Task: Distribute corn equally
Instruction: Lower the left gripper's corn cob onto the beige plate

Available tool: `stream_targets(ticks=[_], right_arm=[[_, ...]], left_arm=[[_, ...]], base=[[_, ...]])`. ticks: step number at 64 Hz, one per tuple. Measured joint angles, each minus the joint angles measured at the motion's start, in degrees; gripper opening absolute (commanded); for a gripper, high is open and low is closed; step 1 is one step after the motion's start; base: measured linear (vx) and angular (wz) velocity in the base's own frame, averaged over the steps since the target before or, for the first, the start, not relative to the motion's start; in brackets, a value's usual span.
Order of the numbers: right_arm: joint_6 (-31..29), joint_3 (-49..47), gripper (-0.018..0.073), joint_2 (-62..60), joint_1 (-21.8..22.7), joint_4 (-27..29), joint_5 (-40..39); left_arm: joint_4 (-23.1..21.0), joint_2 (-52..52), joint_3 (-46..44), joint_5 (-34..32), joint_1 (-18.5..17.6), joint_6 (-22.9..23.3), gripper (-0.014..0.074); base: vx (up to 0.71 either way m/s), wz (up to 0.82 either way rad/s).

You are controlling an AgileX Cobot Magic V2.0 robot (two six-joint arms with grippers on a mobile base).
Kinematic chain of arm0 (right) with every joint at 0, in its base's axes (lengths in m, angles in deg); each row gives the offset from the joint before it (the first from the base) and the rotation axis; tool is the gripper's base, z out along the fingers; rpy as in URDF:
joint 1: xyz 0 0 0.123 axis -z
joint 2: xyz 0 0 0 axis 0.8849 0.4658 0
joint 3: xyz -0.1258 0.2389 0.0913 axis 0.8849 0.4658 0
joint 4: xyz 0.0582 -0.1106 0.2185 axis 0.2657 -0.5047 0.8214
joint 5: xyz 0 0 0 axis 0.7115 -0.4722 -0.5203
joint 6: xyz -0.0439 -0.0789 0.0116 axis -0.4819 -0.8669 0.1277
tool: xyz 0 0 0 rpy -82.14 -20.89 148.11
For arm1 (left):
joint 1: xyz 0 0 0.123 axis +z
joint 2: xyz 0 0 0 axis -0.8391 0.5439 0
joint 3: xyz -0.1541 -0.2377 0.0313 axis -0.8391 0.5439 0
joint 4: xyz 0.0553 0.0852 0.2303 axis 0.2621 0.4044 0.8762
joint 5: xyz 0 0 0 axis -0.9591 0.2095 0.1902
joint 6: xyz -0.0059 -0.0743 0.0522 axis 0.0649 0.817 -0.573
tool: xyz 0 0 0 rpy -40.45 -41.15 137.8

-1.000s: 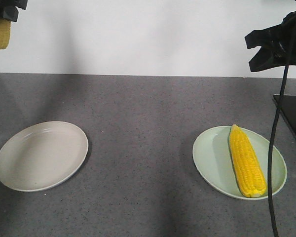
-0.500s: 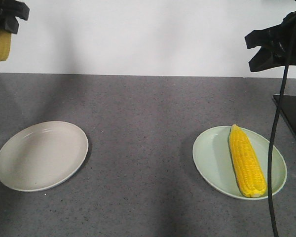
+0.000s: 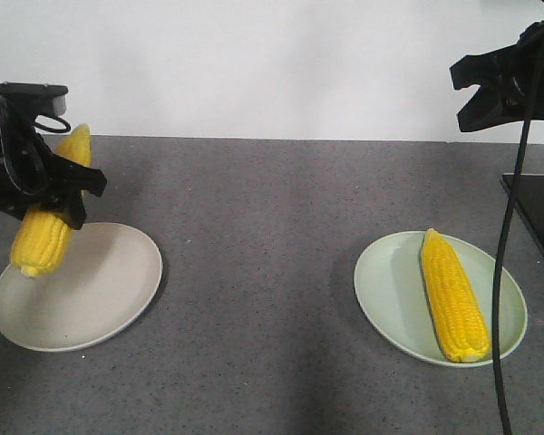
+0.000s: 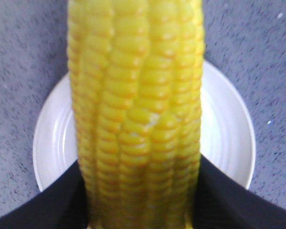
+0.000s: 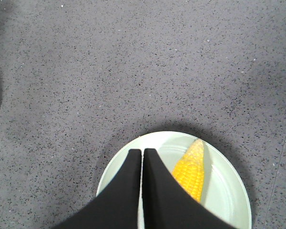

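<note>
Two whole cobs of bright yellow corn are in play, and you see one for each plate. The first corn cob [image 3: 453, 297] lies flat on the round pale green plate [image 3: 390, 294] at the right side of the grey speckled desk [image 3: 263, 272], its tapered tip pointing to the far wall. The second corn cob [image 3: 51, 210] is clamped in the black left gripper [image 3: 50, 186], tilted, with the thick end low over the near-left part of the round cream plate [image 3: 109, 290]. In the left wrist view this cob fills the middle of the picture, with the cream plate directly under it, so the aim looks good.

The black right gripper [image 3: 499, 86] hangs high above the green plate, well apart from it. In its own wrist view the two fingers [image 5: 128, 191] stand pressed together with nothing between them.

You are, I think, in the placing step: the second cob is over its plate but I cannot tell if it touches it. The next move calls for lowering the cob, bringing it more level so it lies inside the rim, and then opening the left gripper. If you release it while it is so tilted, it may roll off the shallow plate.
</note>
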Motion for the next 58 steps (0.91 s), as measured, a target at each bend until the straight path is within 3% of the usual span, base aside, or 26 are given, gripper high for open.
stream_targets(ticks=[26,58], right_arm=[[0.0,0.0,-0.0009,0.0,0.0,0.0,0.1],[0.0,0.0,-0.0009,0.0,0.0,0.0,0.1]], left_arm=[[-0.2,0.1,6.7,-1.1,0.0,0.0,0.0036],[-2.4,2.3,9.9,-1.3,0.0,-0.2,0.0194]], base=[[0.0,0.0],[0.0,0.0]])
